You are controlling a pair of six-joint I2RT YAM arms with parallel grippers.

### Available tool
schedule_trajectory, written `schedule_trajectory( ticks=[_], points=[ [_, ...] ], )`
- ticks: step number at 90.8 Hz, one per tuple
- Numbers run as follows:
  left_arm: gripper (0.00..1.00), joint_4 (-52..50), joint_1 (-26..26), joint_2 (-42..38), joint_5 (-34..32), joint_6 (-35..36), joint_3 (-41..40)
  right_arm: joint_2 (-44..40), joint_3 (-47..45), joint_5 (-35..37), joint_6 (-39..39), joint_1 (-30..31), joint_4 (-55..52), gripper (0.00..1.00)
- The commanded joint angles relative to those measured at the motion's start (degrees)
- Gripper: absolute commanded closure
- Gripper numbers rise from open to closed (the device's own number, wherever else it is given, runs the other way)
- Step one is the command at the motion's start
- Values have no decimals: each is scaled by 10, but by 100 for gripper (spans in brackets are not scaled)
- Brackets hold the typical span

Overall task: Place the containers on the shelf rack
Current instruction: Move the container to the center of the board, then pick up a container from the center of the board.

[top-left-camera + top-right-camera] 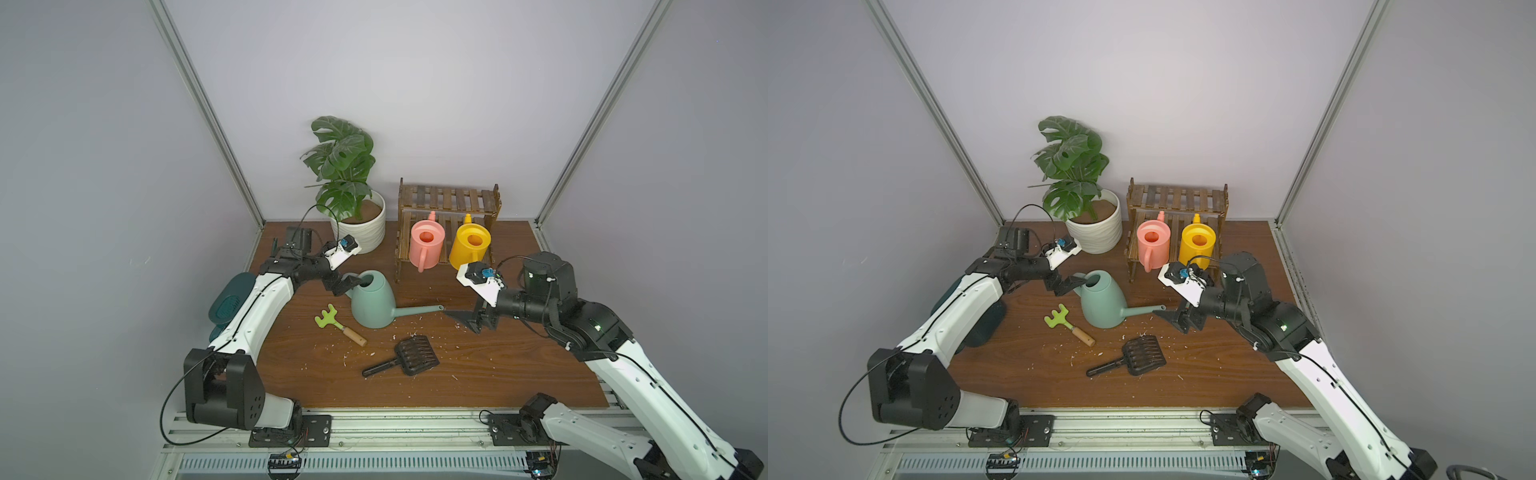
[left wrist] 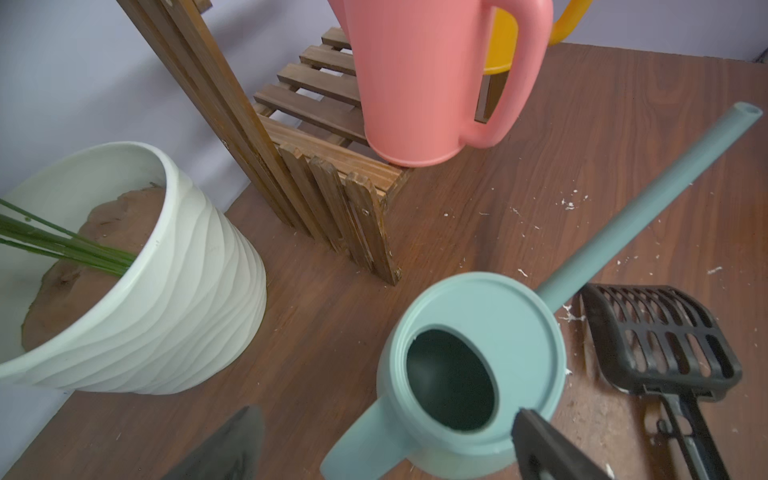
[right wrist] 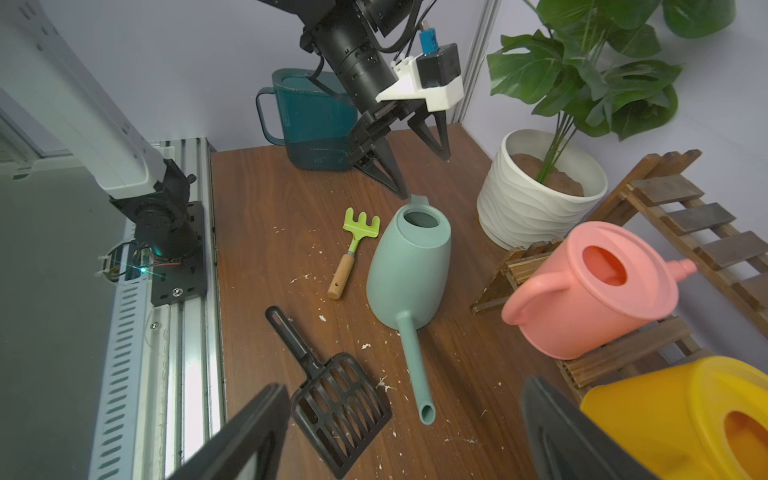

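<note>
Right wrist view: sage-green can (image 3: 409,266) upright, long spout, w/ left gripper (image 3: 424,176) & right gripper (image 3: 405,386) jaws apart.

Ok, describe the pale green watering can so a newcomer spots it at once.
Start at the brown slatted shelf rack at the back of the table. In front of it, off the rack, stands the pale green watering can. Unlike the pink can and yellow can on the rack, it is larger and long-spouted.

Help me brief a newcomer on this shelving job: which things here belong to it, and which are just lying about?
Part of the job: pink can, yellow can, sage-green can, dark teal can, shelf rack.
Lying about: potted plant, green hand rake, black scoop.
</note>
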Motion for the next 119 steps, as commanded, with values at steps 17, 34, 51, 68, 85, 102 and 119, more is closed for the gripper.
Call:
schedule_trajectory(
  ticks=[17, 34, 51, 68, 85, 102, 119],
  points=[
    [4, -46, 26, 55, 51, 58, 4, 2, -17, 30, 5, 20, 24, 9],
    [4, -49, 44, 65, 78, 69, -2, -9, -29, 42, 4, 21, 25, 8],
    [4, -49, 47, 105, 109, 49, 5, -8, -30, 45, 1, 21, 28, 8],
    [4, -49, 44, 104, 147, 30, -6, -9, -36, 45, -2, 21, 33, 7],
    [4, -49, 10, 114, 118, 8, -14, -11, -41, 44, -8, 21, 39, 6],
    [4, -49, -4, 115, 111, -7, -17, -19, -50, 45, -12, 21, 40, 6],
    [1, -48, -24, 87, 108, -31, -37, -27, -60, 47, -14, 21, 46, 5]
  ],
)
